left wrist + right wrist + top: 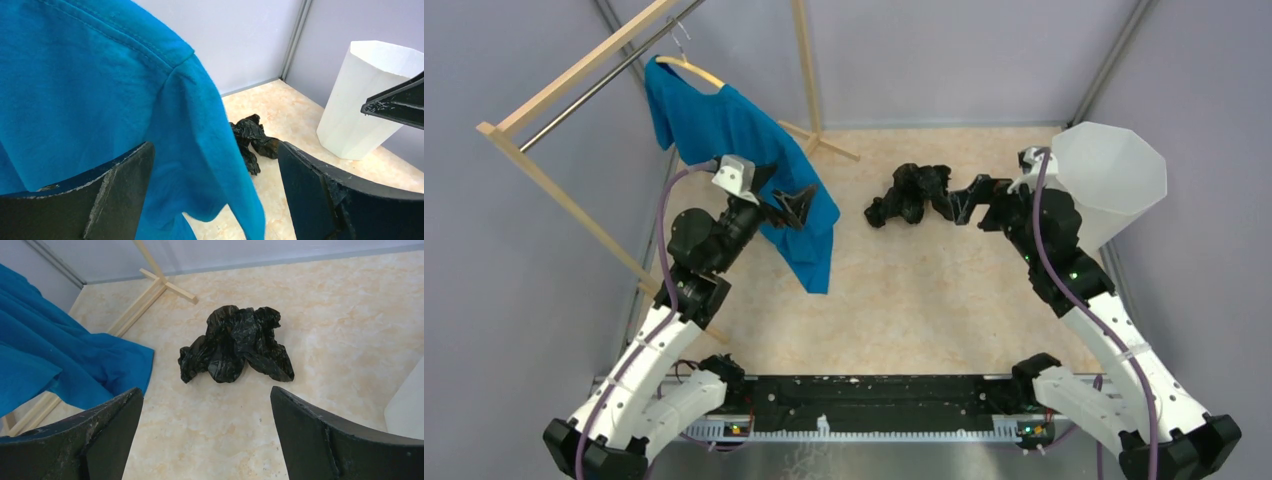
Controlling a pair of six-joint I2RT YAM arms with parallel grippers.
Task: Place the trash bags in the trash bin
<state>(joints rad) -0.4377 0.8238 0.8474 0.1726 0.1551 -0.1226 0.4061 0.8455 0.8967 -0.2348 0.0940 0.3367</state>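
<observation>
The trash bags (909,193) are lying crumpled, stretching left-right; the right gripper (961,203) is reaching leftward beside them, gaping wide like the left gripper (801,208).

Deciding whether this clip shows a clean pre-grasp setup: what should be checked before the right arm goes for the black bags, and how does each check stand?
1. Right gripper open: ok, jaws spread wide.
2. Trash bags lined up with it: ok, ahead between the fingers, not yet touched.
3. Bags free of other things: ok, apart from the blue T-shirt.
4. Trash bin upright, mouth open: ok.
5. Bin contents: cannot tell.
6. Left gripper clear of the shirt: not ok, cloth hangs at its open jaws.
</observation>
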